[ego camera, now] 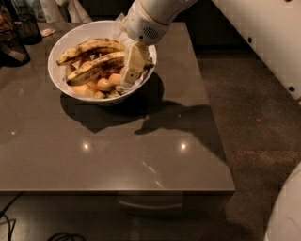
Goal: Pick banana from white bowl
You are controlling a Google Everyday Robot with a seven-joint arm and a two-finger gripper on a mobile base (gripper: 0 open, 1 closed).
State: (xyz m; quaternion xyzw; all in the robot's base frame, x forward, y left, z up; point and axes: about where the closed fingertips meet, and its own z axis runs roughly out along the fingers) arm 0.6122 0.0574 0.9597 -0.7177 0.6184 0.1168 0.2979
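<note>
The white bowl (63, 44) stands at the back left of the brown table. It holds two big bananas and several small orange-yellow ones. The banana (89, 47), the longest one, dull yellow with dark streaks, lies across the far side of the bowl. A slightly shorter brown-blotched banana (94, 69) lies just in front of it. My gripper (128, 79) reaches down into the bowl's right side, at the right ends of the two big bananas, its tip among the small bananas (101, 84). What it touches is hidden.
A dark container (11, 47) and a dark glass (26, 26) stand at the table's back left corner. White objects (61, 9) sit behind the bowl. The table's front edge (117, 190) runs below, with floor to the right. My white body (287, 212) shows at bottom right.
</note>
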